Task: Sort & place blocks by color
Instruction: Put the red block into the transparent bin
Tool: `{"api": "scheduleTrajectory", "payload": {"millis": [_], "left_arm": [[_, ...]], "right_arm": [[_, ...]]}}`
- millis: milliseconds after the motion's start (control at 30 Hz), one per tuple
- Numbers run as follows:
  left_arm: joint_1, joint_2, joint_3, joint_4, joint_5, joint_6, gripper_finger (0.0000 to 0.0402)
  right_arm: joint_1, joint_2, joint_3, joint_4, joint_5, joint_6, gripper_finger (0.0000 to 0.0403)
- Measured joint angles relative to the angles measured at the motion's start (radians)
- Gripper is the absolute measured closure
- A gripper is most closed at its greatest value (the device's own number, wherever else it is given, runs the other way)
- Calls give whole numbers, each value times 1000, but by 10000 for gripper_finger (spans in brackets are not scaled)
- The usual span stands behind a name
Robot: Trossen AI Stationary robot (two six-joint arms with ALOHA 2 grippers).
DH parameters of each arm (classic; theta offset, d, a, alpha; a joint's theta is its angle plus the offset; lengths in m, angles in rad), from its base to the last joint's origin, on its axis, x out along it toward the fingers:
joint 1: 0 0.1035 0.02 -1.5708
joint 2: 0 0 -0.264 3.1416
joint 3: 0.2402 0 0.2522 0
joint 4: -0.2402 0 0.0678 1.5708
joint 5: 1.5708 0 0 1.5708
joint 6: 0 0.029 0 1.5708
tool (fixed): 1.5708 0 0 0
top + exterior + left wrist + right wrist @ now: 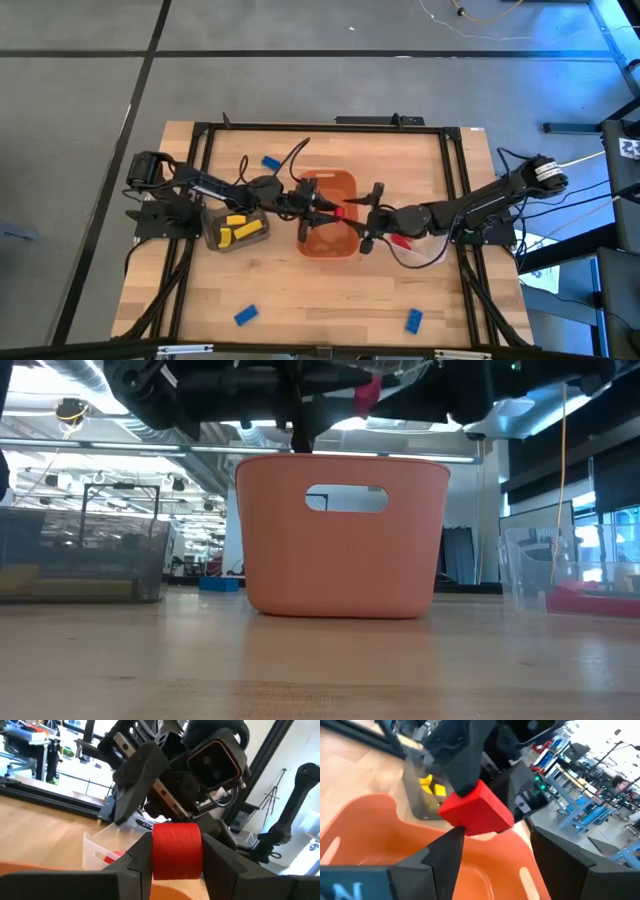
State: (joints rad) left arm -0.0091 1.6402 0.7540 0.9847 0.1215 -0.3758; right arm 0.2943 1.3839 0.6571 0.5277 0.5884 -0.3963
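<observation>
Fingers of our left gripper (177,862) clamp the red block (177,850) above the orange tub (328,215), apparently a handover toward the clear bin (400,238) beyond it. Our right gripper (487,847) meets it, fingers apart around that block. Farther off, yellow blocks (240,227) fill the dark bin (212,232).

No readable text or labels anywhere, except a letter "N" at the lower left of the right wrist view.

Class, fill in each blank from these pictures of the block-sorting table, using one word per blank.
1. The block held in the left gripper above the orange tub is ___.
2. The bin beside the left arm holds blocks coloured ___.
3. The loose blocks lying on the bare table are all ___.
4. The right gripper is ___.

Missing words: red, yellow, blue, open.
</observation>
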Motion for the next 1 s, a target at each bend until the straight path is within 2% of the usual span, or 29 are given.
{"api": "scheduleTrajectory", "payload": {"millis": [233,500,633,1000], "left_arm": [[-8,1,2,19,-44,-7,282],[-8,2,2,26,-44,15,282],[-17,2,3,26,-38,9,282],[-24,1,3,20,-62,8,282]], "right_arm": [[-3,55,26,13,-78,-5,168],[9,56,24,83,-50,-99,168],[27,56,24,98,2,-112,168],[37,56,24,131,-30,-137,168]]}}
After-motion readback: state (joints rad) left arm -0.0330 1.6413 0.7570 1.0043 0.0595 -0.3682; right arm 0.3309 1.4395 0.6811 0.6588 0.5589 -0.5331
